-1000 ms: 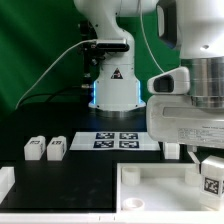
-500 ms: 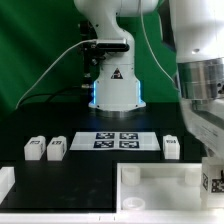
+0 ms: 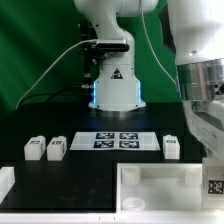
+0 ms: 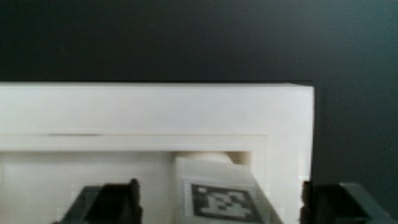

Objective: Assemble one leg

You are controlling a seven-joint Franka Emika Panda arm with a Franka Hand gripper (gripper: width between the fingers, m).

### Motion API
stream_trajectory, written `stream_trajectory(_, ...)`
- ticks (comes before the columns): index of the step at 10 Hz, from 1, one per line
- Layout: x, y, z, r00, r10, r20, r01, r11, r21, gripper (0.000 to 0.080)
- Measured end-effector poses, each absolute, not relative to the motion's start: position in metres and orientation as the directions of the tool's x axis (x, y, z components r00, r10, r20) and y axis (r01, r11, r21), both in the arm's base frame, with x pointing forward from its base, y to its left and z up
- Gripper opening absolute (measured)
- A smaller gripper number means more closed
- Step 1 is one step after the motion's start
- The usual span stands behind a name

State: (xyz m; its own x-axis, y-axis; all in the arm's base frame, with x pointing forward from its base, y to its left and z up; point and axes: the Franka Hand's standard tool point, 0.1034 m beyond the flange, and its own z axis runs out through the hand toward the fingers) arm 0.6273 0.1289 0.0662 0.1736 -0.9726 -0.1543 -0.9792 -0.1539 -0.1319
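The leg (image 4: 222, 195), a small white block with a black-and-white tag, stands between my gripper's (image 4: 222, 207) two dark fingers (image 4: 107, 205) with a gap on each side, so the gripper is open around it. It stands inside a corner of the large white square top (image 4: 160, 110). In the exterior view the same leg (image 3: 214, 185) shows at the right edge under my arm, over the top (image 3: 150, 180). Three more legs lie on the black table: two (image 3: 35, 148) (image 3: 56, 148) at the exterior view's left and one (image 3: 171, 148) at its right.
The marker board (image 3: 120, 140) lies flat in front of the robot's base (image 3: 112, 90). A white block (image 3: 5, 182) sits at the exterior view's left edge. A green backdrop stands behind.
My arm has turned at the wrist. The tagged leg under it has sunk a little toward the white top. The other three legs have not moved.
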Motion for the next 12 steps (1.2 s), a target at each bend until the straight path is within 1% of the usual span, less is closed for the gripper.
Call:
stream_trajectory(1, 0.627, 0.126, 0.067, 0.293, -0.945, -0.144, -0.952, -0.274, -0.135, 0.0557)
stream_trajectory(2, 0.628, 0.124, 0.069, 0.455, -0.882, -0.123, -0.888, -0.438, -0.143, 0.0632)
stream_trajectory(3, 0.628, 0.123, 0.07, 0.582, -0.807, -0.101, -0.811, -0.566, -0.147, 0.0632)
stream_trajectory(6, 0.628, 0.122, 0.069, 0.785, -0.616, -0.055, -0.616, -0.77, -0.168, 0.0648)
stream_trajectory(7, 0.628, 0.121, 0.07, 0.843, -0.537, -0.039, -0.536, -0.829, -0.161, 0.0649)
stream_trajectory(8, 0.636, 0.119, 0.077, 0.967, -0.254, 0.015, -0.252, -0.963, -0.094, 0.0649)
stream_trajectory(9, 0.639, 0.12, 0.08, 0.987, -0.156, 0.034, -0.153, -0.985, -0.081, 0.0649)
stream_trajectory(10, 0.637, 0.119, 0.078, 0.979, -0.203, 0.025, -0.2, -0.976, -0.088, 0.0649)
stream_trajectory(11, 0.637, 0.12, 0.078, 0.979, -0.202, 0.026, -0.199, -0.976, -0.088, 0.0545)
stream_trajectory(12, 0.637, 0.12, 0.078, 0.971, -0.238, 0.021, -0.235, -0.968, -0.092, 0.0545)
